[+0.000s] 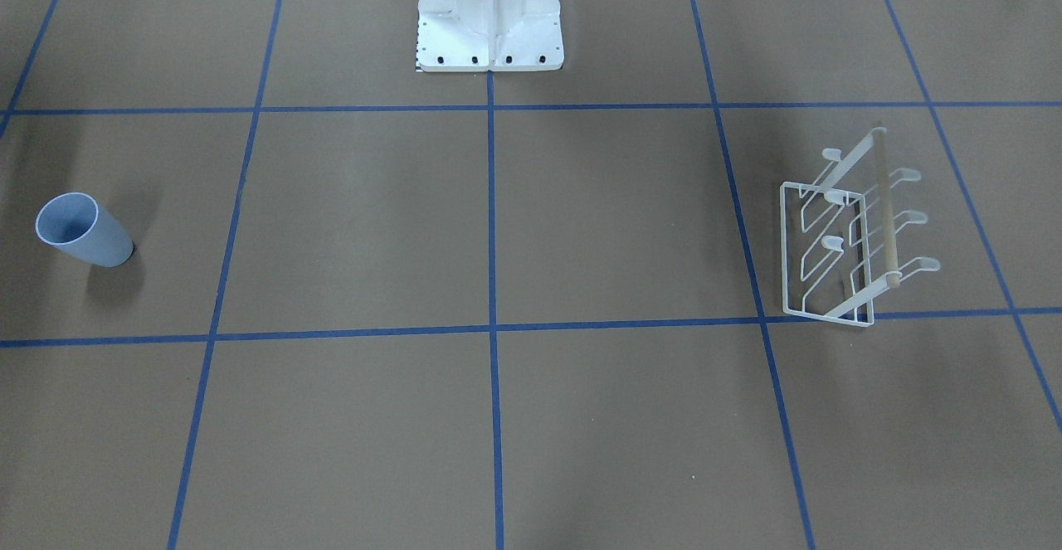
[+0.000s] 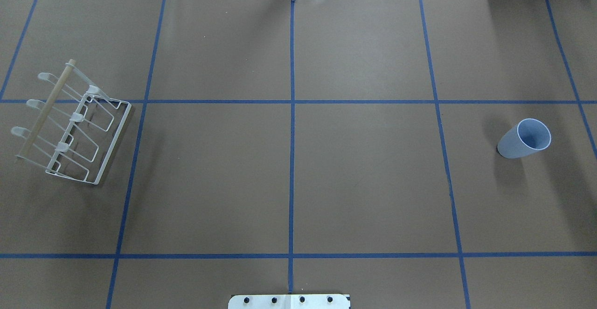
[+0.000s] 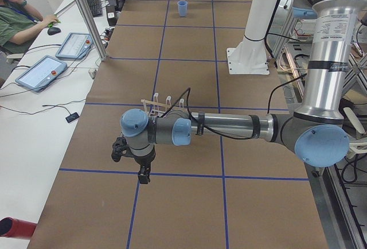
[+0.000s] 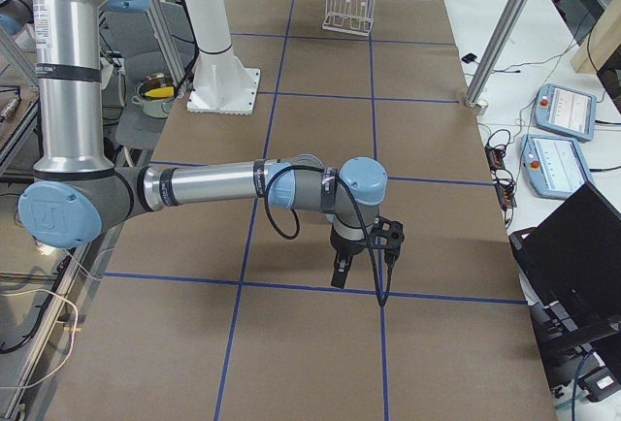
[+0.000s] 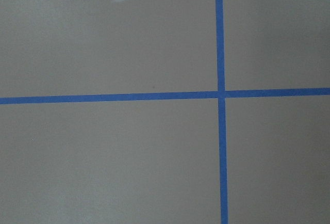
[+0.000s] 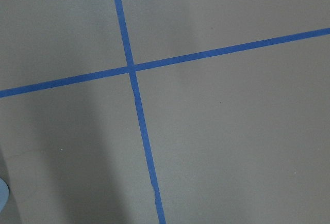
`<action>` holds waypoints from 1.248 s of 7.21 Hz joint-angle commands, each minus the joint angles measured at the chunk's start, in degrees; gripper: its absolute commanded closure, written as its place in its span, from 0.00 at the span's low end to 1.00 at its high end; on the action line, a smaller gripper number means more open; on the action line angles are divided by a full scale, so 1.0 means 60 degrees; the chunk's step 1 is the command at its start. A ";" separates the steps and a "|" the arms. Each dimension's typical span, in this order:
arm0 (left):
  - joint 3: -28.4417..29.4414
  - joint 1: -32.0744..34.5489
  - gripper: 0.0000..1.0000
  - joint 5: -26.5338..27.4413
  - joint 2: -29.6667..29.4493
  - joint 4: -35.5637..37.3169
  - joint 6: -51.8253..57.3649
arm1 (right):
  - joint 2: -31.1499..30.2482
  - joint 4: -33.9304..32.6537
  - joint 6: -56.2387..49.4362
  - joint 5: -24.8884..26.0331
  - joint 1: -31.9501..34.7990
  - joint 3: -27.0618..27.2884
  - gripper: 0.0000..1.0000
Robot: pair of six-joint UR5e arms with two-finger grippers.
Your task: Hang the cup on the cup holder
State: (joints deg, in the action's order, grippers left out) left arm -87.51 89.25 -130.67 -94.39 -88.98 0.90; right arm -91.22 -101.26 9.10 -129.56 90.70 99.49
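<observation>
The pale blue cup point(image 1: 83, 231) stands upright, open end up, alone on the robot's right side of the table point(image 2: 524, 139); it is far and small in the exterior left view point(image 3: 182, 8). The white wire cup holder point(image 1: 886, 210) with its wooden dowel stands on the robot's left side point(image 2: 46, 106), with nothing on its prongs. My left gripper point(image 3: 143, 175) hangs over the table near the holder point(image 3: 155, 102). My right gripper point(image 4: 339, 274) points down, far from the holder point(image 4: 349, 9). Both grippers show only in side views; the right one is open, but I cannot tell if the left one is.
The white robot pedestal point(image 1: 489, 11) stands at the table's robot side point(image 2: 289, 301). Blue tape lines point(image 5: 220, 94) grid the brown surface. An operator point(image 3: 14, 14) and tablets point(image 3: 40, 71) are at a side table. A laptop point(image 4: 572, 246) sits beyond the far edge.
</observation>
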 commanded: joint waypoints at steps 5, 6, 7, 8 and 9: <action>-0.0546 -0.0021 0.01 -0.0003 -0.0118 -0.0197 -0.0004 | 0.0364 0.0860 0.0006 0.0015 -0.0771 -0.0072 0.00; -0.0561 -0.0022 0.01 -0.0003 -0.0031 -0.0663 -0.0004 | 0.0394 0.1069 0.0006 -0.0057 -0.0979 -0.0015 0.00; -0.0590 -0.0022 0.01 0.0011 -0.0016 -0.1059 -0.0033 | 0.0727 0.1042 0.0137 -0.0420 -0.1068 -0.0029 0.00; -0.0561 -0.0022 0.01 0.0012 0.0013 -0.1513 -0.0018 | 0.0760 0.1114 0.0123 -0.1410 -0.1171 -0.0145 0.00; -0.0576 -0.0022 0.01 -0.0003 0.0014 -0.1604 -0.0004 | 0.0673 0.1826 0.0123 -0.1782 -0.1288 -0.0060 0.00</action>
State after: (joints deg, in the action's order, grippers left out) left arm -90.91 89.12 -130.63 -94.40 -96.80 0.80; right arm -87.12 -93.93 9.77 -136.15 83.92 98.97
